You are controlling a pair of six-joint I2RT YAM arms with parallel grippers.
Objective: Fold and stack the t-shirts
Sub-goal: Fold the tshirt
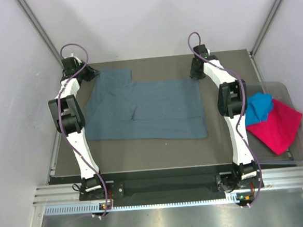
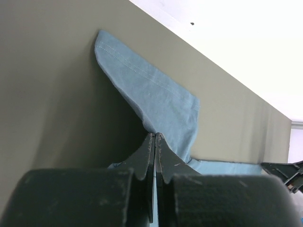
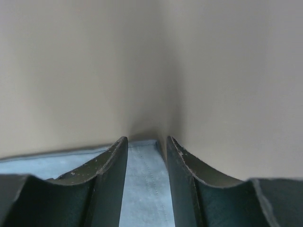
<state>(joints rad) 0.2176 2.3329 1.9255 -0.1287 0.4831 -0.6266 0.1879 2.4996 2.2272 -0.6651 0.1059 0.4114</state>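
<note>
The slate-blue t-shirt [image 1: 146, 111] lies spread flat on the dark table. My left gripper [image 1: 90, 72] is at its far left sleeve corner. In the left wrist view the gripper [image 2: 155, 135] is shut, with a thin sliver of the blue cloth [image 2: 156, 94] between the fingers. My right gripper [image 1: 196, 73] is at the shirt's far right corner. In the right wrist view this gripper [image 3: 147, 138] is open and straddles the cloth corner [image 3: 144, 189]. The turquoise t-shirt [image 1: 257, 107] and the magenta t-shirt [image 1: 277, 125] lie crumpled in the tub at the right.
A clear plastic tub [image 1: 296, 158] stands off the table's right edge. White walls close in the back and both sides. The table mat [image 1: 144, 153] shows bare in front of the blue shirt.
</note>
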